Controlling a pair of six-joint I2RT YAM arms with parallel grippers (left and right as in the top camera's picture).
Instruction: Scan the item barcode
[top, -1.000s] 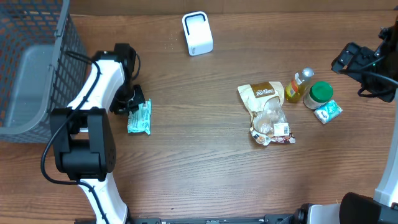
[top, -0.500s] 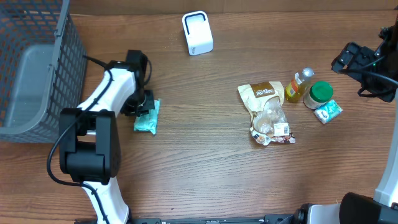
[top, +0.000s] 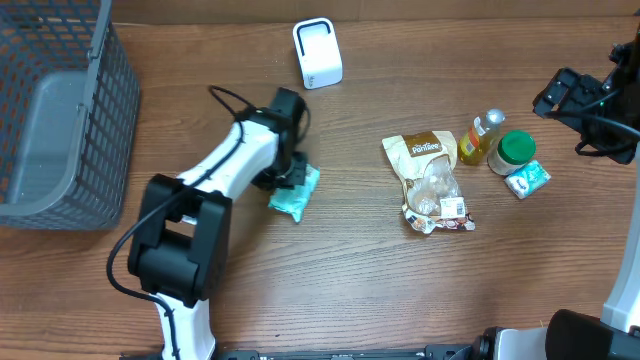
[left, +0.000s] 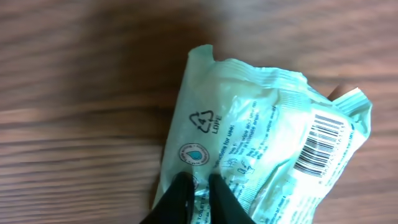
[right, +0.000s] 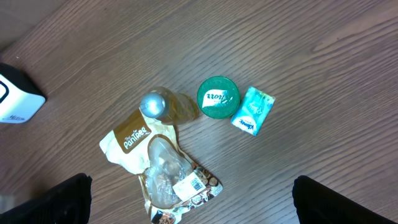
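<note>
LDPE recycling triangle and barcode on the green packet

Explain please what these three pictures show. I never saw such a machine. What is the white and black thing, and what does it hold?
It is a robot with two arms at a table. One picture looks down from above; the other two come from cameras on the wrists. The left arm's fingers are pinched shut on a pale green packet, its barcode facing that wrist camera. The right arm's fingers are open and hold nothing. On the table are a white scanner, a grey basket, a brown pouch, a yellow bottle, a green-lidded jar and a small teal packet.
</note>
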